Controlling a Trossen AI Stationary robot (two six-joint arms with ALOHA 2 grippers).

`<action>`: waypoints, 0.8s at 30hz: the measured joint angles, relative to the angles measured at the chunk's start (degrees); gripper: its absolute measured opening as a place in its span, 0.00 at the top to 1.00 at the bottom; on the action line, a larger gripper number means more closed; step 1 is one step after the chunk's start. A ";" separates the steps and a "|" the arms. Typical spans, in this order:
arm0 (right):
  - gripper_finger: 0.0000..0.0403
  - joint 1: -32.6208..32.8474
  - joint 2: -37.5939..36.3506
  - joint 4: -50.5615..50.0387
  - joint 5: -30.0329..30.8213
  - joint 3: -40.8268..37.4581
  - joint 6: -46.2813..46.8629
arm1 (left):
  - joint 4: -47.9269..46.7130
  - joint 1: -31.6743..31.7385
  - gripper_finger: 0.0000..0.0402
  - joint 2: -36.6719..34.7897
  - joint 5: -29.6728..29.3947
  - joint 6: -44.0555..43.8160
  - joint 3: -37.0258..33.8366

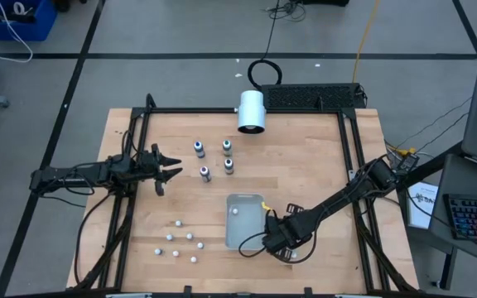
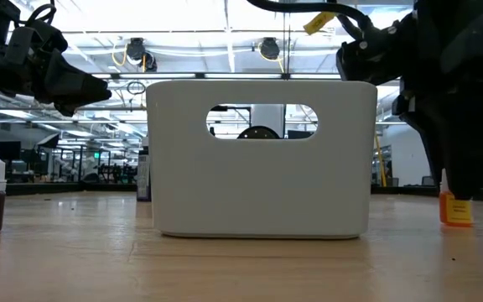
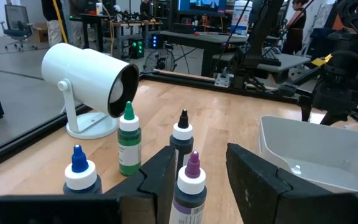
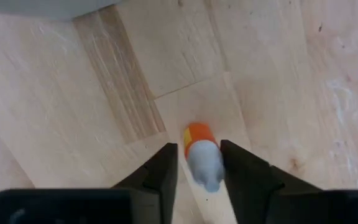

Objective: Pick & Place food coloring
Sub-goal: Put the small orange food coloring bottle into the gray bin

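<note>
The surface [image 1: 305, 165] is pale, jointed wood planking with a visible grain, framed by dark rails. Four food coloring bottles [image 1: 214, 159] stand upright in a loose square near its centre, at about 11 o'clock from the white bin [image 1: 243, 220]. Each is a small rounded bottle with a white collar and a pointed cap: blue [image 3: 79, 171], green [image 3: 128, 144], dark [image 3: 182, 138] and purple [image 3: 191, 185].

The left tool [image 1: 169, 170] is held level at 9 o'clock of the group, its dark angular fingers [image 3: 160, 180] apart, with the purple-capped bottle seen between them; contact cannot be told.

The bin is smooth, rounded-cornered plastic with an oval handle slot, and one small white-capped bottle [image 1: 235, 210] lies inside. More white-capped bottles [image 1: 178, 240] are scattered at 9 o'clock of the bin.

The right tool [image 1: 286, 251] is down at 4 o'clock of the bin. Another small bottle [image 4: 204, 158], orange-bodied with a white cap, is seen between its fingers [image 4: 164, 168]. Whether it is clamped cannot be told.

A glossy white cylinder [image 1: 251, 111] on a round foot stands at 12 o'clock.
</note>
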 joint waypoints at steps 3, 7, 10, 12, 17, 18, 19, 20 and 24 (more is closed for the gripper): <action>0.87 0.01 -0.18 0.02 0.00 0.03 -0.65 | 0.01 0.00 0.63 0.00 0.00 0.00 0.00; 0.88 -0.01 -2.04 0.14 0.26 0.03 -1.41 | -0.01 -0.01 0.63 -0.01 0.00 0.00 -0.01; 0.88 -0.31 -5.04 0.20 0.38 0.03 -1.46 | 0.00 0.00 0.63 -0.02 0.00 0.00 0.00; 0.88 -0.78 -7.97 0.07 0.70 0.03 -1.46 | -0.01 0.00 0.63 0.00 0.00 0.00 0.00; 0.88 -3.64 -15.75 0.17 4.85 2.19 -3.75 | 0.02 0.00 0.63 0.00 0.00 0.00 0.00; 0.88 -4.35 -16.88 0.54 6.05 3.42 -5.03 | -0.01 0.00 0.63 0.00 0.01 0.00 0.00; 0.88 -5.17 -17.71 1.17 6.57 4.96 -6.66 | 0.01 -0.02 0.63 -0.02 0.00 0.00 -0.02; 0.88 -5.97 -18.28 1.94 6.61 6.74 -8.68 | 0.01 0.00 0.63 -0.02 0.00 0.00 0.00; 0.88 -8.93 -16.90 3.35 6.39 15.01 -17.79 | 0.00 -0.01 0.63 -0.01 0.00 0.00 -0.01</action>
